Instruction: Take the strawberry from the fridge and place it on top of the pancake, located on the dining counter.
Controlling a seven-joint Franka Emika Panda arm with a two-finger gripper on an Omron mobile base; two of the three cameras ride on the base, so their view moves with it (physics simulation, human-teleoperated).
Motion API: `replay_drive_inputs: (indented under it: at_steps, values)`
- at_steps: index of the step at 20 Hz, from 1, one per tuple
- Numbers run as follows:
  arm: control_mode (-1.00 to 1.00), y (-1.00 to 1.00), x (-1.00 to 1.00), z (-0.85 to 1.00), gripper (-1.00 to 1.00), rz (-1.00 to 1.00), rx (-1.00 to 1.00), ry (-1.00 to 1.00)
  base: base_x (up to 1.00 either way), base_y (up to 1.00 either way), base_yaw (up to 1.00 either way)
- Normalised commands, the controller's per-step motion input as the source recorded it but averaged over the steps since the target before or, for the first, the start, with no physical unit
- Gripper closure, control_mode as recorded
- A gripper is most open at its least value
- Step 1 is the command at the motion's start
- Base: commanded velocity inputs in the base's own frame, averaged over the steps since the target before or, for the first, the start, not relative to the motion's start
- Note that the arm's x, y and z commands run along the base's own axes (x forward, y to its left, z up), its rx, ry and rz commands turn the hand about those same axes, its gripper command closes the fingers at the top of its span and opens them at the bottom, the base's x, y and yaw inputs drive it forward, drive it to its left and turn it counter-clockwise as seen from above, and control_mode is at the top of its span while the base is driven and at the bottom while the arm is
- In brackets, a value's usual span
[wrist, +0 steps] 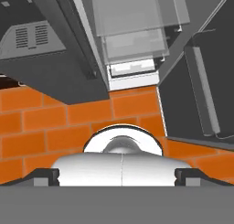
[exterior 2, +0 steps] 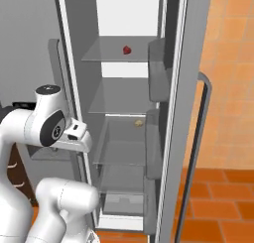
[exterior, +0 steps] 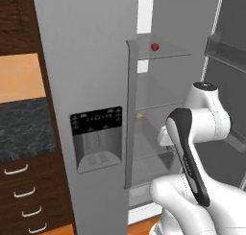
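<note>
Two fridge doors stand before us. From the left base view we note, at far left, dark wood drawers [exterior: 24,200] under a black-topped table [exterior: 24,128]. Next comes the closed left door of the fridge [exterior: 86,61], carrying the black-panelled water dispenser [exterior: 97,138] and a long vertical handle [exterior: 129,114]. To its right the compartment stands open, its right door [exterior 2: 186,113] swung wide against an orange tiled wall [exterior 2: 233,63].

We find the strawberry [exterior: 154,47] on the upper glass shelf [exterior 2: 116,56], near the middle, well above the arm [exterior: 192,133]. It appears roundish; we cannot determine any long axis or which way it points. A small yellowish-tan lump [exterior: 140,116] rests on a lower shelf.

In the hand view the camera looks down at the orange brick floor [wrist: 41,127] and the fridge base. We can tell the claw is open and empty.
</note>
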Motion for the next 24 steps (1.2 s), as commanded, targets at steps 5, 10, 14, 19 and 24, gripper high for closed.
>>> replay_drive_inputs:
  at_steps: [5, 10, 14, 19, 24]
  values:
    - [1.00, 0.00, 0.00, 0.00, -1.00, 0.00, 0.00, 0.00, 0.41, -0.26, 0.11]
    - [1.00, 0.00, 0.00, 0.00, -1.00, 0.00, 0.00, 0.00, 0.54, -0.11, 0.01]
    - [1.00, 0.00, 0.00, 0.00, -1.00, 0.00, 0.00, 0.00, 0.22, -0.32, 0.04]
    - [1.00, 0.00, 0.00, 0.00, -1.00, 0.00, 0.00, 0.00, 0.23, -0.41, 0.00]
    - [1.00, 0.00, 0.00, 0.00, -1.00, 0.00, 0.00, 0.00, 0.35, -0.40, 0.00]
